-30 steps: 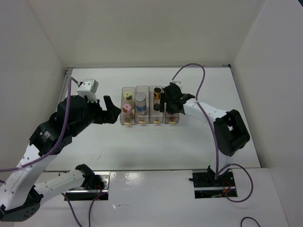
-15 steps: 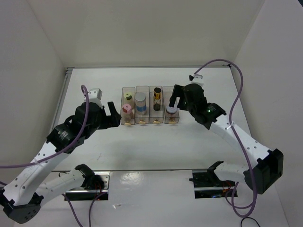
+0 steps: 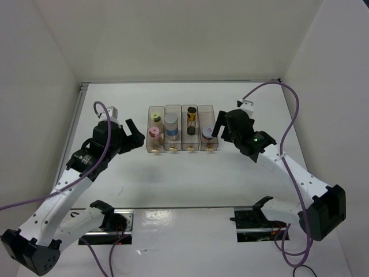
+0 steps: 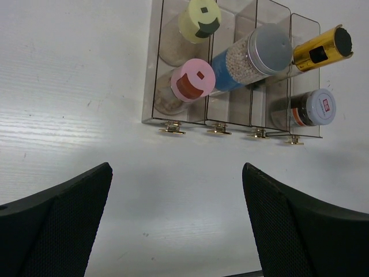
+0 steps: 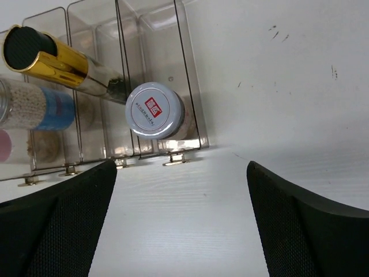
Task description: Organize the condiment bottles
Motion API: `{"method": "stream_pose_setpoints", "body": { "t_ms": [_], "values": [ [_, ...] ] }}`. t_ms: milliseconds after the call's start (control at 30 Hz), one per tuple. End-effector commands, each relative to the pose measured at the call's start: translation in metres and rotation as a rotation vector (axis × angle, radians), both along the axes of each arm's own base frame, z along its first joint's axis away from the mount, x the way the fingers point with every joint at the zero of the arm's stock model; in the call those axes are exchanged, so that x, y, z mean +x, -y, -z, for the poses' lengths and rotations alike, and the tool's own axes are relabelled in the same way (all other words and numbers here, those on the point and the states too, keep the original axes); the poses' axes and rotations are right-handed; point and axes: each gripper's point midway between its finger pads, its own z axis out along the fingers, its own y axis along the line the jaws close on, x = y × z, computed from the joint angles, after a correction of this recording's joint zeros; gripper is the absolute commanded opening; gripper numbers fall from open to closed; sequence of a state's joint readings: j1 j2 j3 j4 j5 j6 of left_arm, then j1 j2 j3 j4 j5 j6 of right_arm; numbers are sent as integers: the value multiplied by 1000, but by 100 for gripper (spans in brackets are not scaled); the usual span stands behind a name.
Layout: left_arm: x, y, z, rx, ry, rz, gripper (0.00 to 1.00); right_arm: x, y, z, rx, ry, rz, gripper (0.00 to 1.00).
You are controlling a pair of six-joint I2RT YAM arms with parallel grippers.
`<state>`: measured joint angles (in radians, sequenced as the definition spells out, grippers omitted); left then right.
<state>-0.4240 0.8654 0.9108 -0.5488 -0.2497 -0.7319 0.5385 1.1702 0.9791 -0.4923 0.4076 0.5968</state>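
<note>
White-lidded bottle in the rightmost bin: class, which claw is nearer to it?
Right. The right claw, open, hangs just right of the white-lidded bottle. The left claw, also open, sits left of the row of bins, with three bins between it and the bottle.

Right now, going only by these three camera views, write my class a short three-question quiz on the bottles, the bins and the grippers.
1. True or false: the white-lidded bottle stands alone in the rightmost clear bin.
2. Which bin holds two bottles? A) the leftmost bin; B) the second from the left; C) the third from the left.
3. Short answer: what are the left gripper and the right gripper holding?

Key
1. True.
2. A: the pink-capped bottle and the yellow-green-capped bottle share it.
3. Nothing. Both are open and apart from the bins.
</note>
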Motion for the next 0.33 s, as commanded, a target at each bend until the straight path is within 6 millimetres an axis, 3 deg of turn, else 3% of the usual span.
{"method": "stream_pose_setpoints", "body": {
  "t_ms": [0,33,233,300],
  "values": [
    [10,11,-20,-38,78,90,99,-8,10,-25,39,72,29,98],
    [12,12,-26,-37,87,103,99,-10,12,-27,41,75,29,98],
    [33,16,-5,6,-34,181,99,-20,19,-29,59,94,30,98],
    [41,14,-7,-4,-40,192,99,-22,24,-30,64,103,39,98]
  ]
}}
